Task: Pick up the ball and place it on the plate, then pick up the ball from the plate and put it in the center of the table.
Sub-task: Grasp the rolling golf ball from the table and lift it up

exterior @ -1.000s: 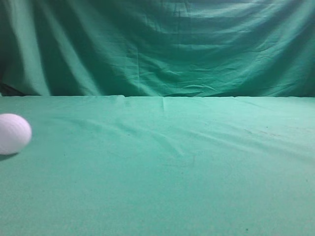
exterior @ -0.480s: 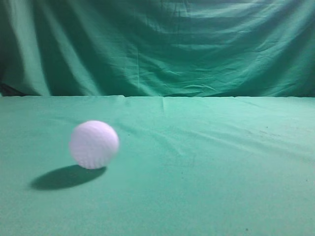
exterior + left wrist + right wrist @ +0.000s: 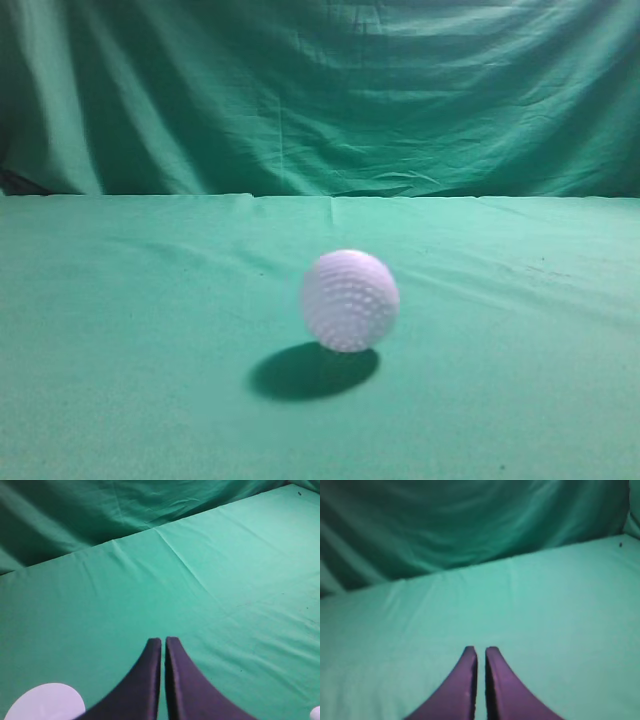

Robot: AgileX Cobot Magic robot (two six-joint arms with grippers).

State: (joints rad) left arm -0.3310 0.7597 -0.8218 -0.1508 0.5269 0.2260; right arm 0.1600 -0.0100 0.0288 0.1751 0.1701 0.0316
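The white dimpled ball (image 3: pixel 350 300) is near the middle of the green table (image 3: pixel 520 400) in the exterior view, free of any gripper, with its shadow on the cloth just to its left. No gripper shows in that view. My left gripper (image 3: pixel 163 641) is shut and empty above the cloth. A flat white round shape (image 3: pixel 45 704), which looks like the plate, is cut off at the bottom left of the left wrist view. A small white bit (image 3: pixel 316 713) shows at that view's bottom right corner. My right gripper (image 3: pixel 481 650) is shut and empty over bare cloth.
The darker folded green curtain (image 3: pixel 320 90) hangs behind the table's far edge (image 3: pixel 320 196). The cloth has slight wrinkles across the middle.
The ball has moved from the far left edge of the exterior view rightwards to about the middle, and its shadow has moved with it.
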